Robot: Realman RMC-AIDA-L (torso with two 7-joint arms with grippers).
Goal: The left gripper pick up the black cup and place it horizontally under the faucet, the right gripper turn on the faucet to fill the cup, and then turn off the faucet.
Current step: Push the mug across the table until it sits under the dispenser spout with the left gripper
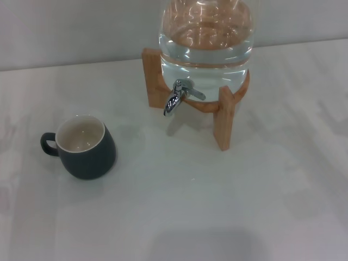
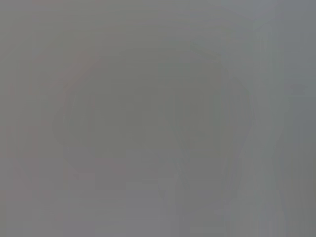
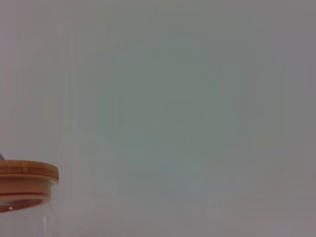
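White table separates black cup from faucet.

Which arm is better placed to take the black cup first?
Left, though neither gripper is in view. The black cup stands upright on the robot's left side of the table, its handle turned left, away from the faucet, and nothing stands around it.

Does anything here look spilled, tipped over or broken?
Nothing stands out. The black cup stands upright and empty on the table, apart from the faucet. The glass jar sits squarely on its wooden stand.
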